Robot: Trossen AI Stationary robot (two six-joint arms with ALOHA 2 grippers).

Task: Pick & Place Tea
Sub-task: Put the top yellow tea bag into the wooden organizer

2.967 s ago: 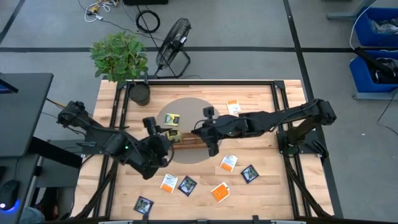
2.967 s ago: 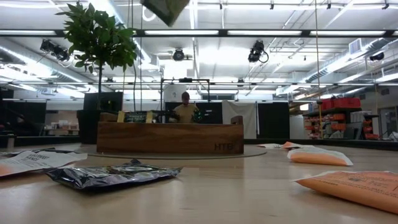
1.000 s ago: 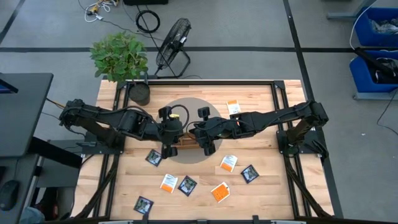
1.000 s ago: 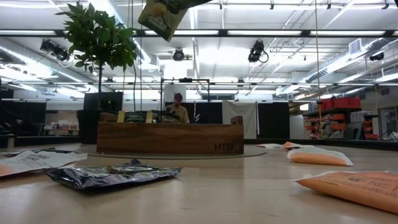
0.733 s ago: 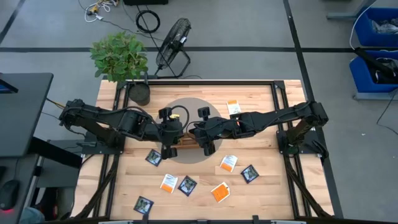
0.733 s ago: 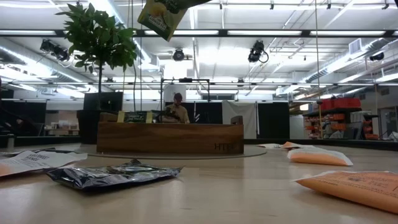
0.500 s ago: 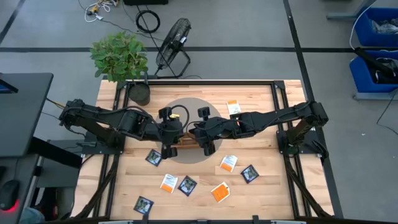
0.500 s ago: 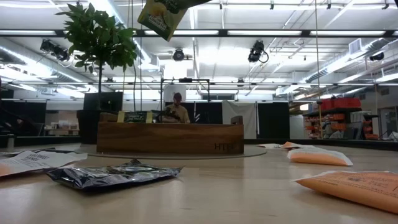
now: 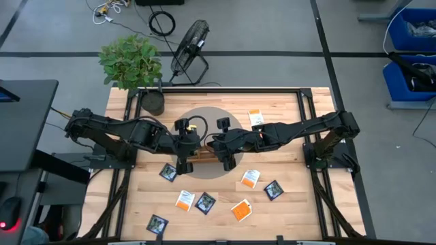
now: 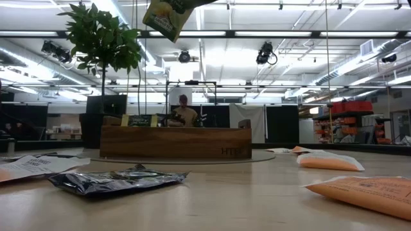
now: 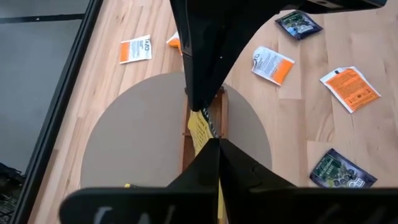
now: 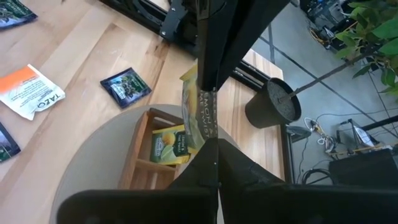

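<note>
Since a second ago the left tool [image 9: 182, 165] has snapped shut on nothing. The right tool [image 12: 208, 93] stays pinched on a yellow-green tea sachet [image 12: 198, 115] above the wooden tray [image 12: 140, 158]. Its wrist view shows another yellow sachet [image 12: 170, 147] inside.

Yellow-green sachet [image 12: 198, 118] hanging edge-on above tray, orange and navy sachets [image 9: 205, 202] scattered flat
</note>
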